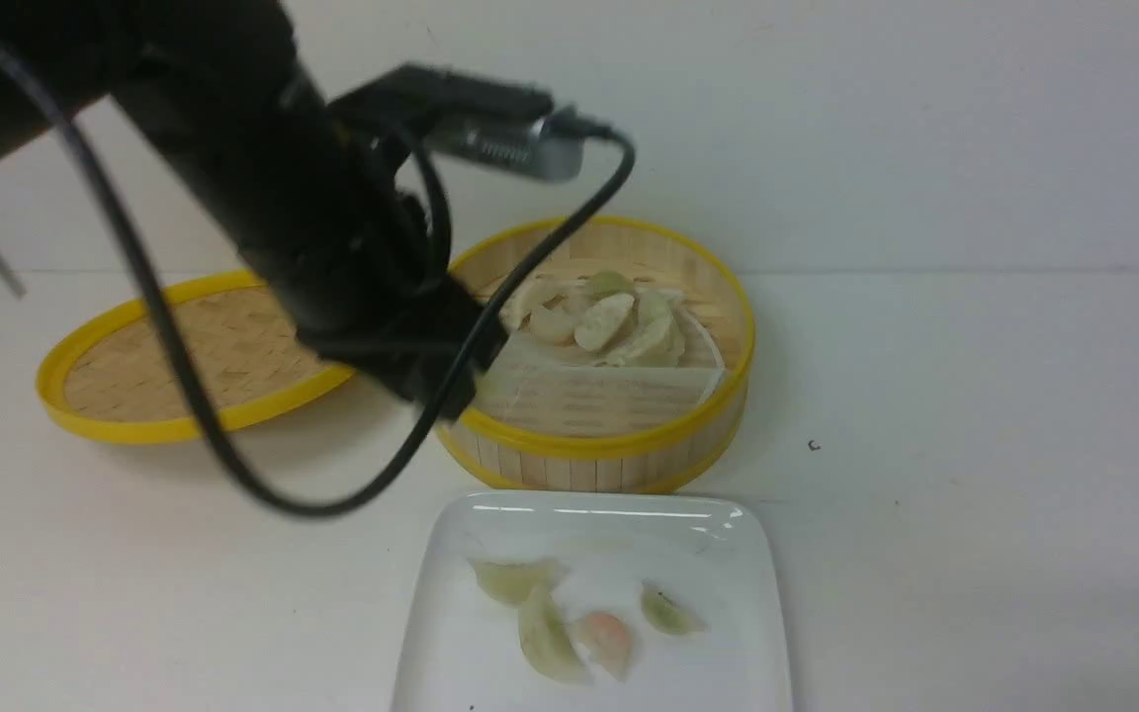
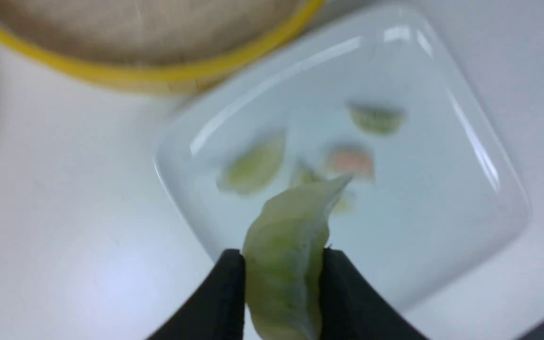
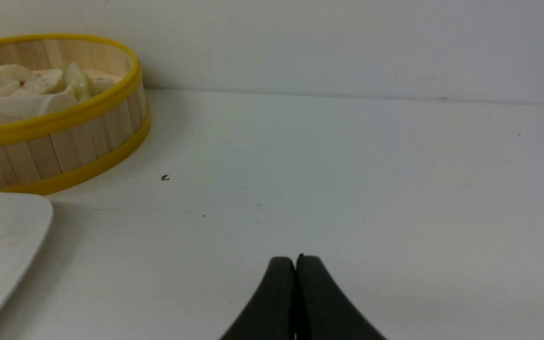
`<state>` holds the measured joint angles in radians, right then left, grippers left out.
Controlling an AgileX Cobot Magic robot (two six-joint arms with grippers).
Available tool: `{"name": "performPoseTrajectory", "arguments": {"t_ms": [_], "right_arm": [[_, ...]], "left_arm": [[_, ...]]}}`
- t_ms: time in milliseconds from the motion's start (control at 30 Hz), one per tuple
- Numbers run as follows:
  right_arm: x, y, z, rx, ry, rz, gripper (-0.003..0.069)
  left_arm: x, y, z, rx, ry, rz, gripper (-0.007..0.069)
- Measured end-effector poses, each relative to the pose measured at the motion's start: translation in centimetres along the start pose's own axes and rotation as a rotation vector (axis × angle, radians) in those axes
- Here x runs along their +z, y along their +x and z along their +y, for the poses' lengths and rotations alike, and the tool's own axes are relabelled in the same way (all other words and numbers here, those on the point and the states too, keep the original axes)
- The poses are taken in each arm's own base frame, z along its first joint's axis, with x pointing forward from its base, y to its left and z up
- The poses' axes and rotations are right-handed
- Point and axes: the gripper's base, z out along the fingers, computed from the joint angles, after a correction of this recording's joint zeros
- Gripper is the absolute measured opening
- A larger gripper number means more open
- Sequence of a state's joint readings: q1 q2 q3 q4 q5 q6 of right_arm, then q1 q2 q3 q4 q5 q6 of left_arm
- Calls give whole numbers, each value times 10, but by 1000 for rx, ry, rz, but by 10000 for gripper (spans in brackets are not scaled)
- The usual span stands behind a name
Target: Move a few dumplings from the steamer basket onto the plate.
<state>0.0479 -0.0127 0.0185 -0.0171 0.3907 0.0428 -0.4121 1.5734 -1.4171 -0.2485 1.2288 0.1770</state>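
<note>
My left gripper [image 2: 284, 255] is shut on a pale green dumpling [image 2: 295, 217], held in the air above the near edge of the white plate [image 2: 442, 198]. Several dumplings lie on the plate [image 1: 728, 633]: green ones [image 1: 515, 578] [image 1: 670, 613] and a pinkish-orange one [image 1: 607, 641]. The steamer basket [image 1: 629, 445] stands just behind the plate with a pile of cream and green dumplings [image 1: 604, 321] inside. The left arm [image 1: 332, 247] covers the basket's left side and hides its own fingers in the front view. My right gripper [image 3: 295, 259] is shut and empty, low over the bare table right of the basket [image 3: 64, 118].
The shallow woven lid [image 1: 174, 425] lies on the table left of the basket. A black cable [image 1: 233, 465] loops down from the left arm in front of it. A sheet of paper liner [image 1: 609, 396] lies in the basket. A white wall runs behind the table.
</note>
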Motion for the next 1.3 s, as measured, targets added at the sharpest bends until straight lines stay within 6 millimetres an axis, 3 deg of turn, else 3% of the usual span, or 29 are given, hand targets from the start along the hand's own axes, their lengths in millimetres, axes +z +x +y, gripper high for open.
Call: {"name": "performPoseTrajectory", "arguments": {"t_ms": [33, 133, 233, 367, 433, 467, 567, 700, 767, 833, 867, 900, 933, 967, 1000, 1033, 1100, 1167, 1300], "right_arm": [[0, 0, 0, 0, 0, 0, -15], [0, 0, 0, 0, 0, 0, -15], [0, 0, 0, 0, 0, 0, -15], [0, 0, 0, 0, 0, 0, -15], [0, 0, 0, 0, 0, 0, -15], [0, 0, 0, 0, 0, 0, -15], [0, 0, 0, 0, 0, 0, -15], [0, 0, 0, 0, 0, 0, -15], [0, 0, 0, 0, 0, 0, -15], [0, 0, 0, 0, 0, 0, -15], [0, 0, 0, 0, 0, 0, -15], [0, 0, 0, 0, 0, 0, -15], [0, 0, 0, 0, 0, 0, -15], [0, 0, 0, 0, 0, 0, -15], [0, 0, 0, 0, 0, 0, -15], [0, 0, 0, 0, 0, 0, -15], [0, 0, 0, 0, 0, 0, -15], [0, 0, 0, 0, 0, 0, -15], [0, 0, 0, 0, 0, 0, -15]], "left_arm": [[14, 18, 0, -32, 23, 44, 173], [46, 46, -1, -79, 80, 85, 173], [70, 60, -2, -56, 95, 84, 173], [99, 64, -7, 7, 78, 31, 209], [112, 61, -11, 25, 71, 15, 307], [113, 61, -11, 25, 72, 18, 317], [118, 57, -12, 15, 76, 28, 475], [102, 50, -14, -14, 94, 36, 494], [72, 47, -19, -12, 99, -25, 381], [40, 51, -25, 1, 98, -126, 219], [36, 51, -26, 3, 97, -139, 202], [21, 55, -29, 10, 97, -189, 135], [-10, 68, -36, 23, 96, -305, 53], [-17, 72, -37, 25, 97, -337, 41], [-48, 92, -43, 31, 99, -485, 9], [-51, 96, -44, 34, 99, -495, 7], [-79, 129, -48, 40, 96, -691, -6], [-91, 155, -48, 42, 85, -846, -6], [-90, 198, -43, 27, 71, -1068, -6]]}}
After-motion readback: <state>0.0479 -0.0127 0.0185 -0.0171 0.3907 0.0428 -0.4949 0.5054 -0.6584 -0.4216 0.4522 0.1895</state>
